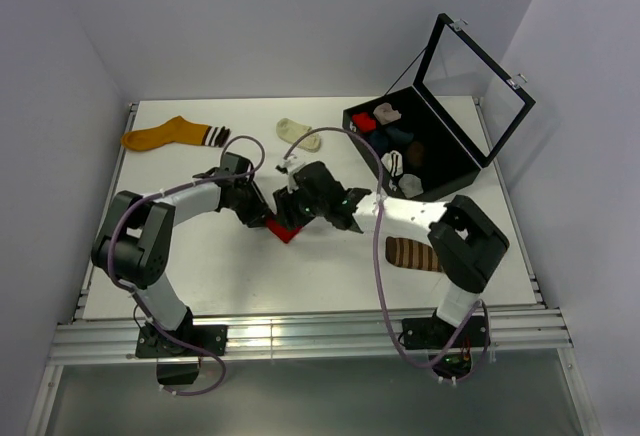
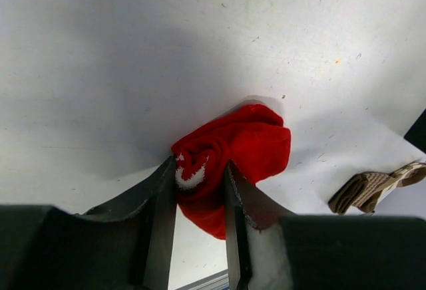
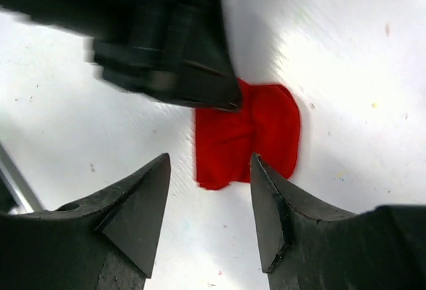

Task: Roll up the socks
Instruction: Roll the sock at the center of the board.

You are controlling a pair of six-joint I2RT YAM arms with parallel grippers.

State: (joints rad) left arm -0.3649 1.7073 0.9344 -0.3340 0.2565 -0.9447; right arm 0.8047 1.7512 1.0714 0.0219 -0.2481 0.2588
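From above, I see both arms meeting over the red sock (image 1: 285, 228) in the middle of the desk (image 1: 200, 276). The brown striped sock (image 1: 412, 255) waits near the right arm's base.

On the left wrist view, my left fingers (image 2: 160, 223) are pinched on the sock's rolled end.

On the right wrist view, my right fingers (image 3: 136, 217) stand wide apart and hold nothing, just short of the sock.

I judge the roll is nearly formed. Next I'd secure it by tucking the loose end without letting it unwind.
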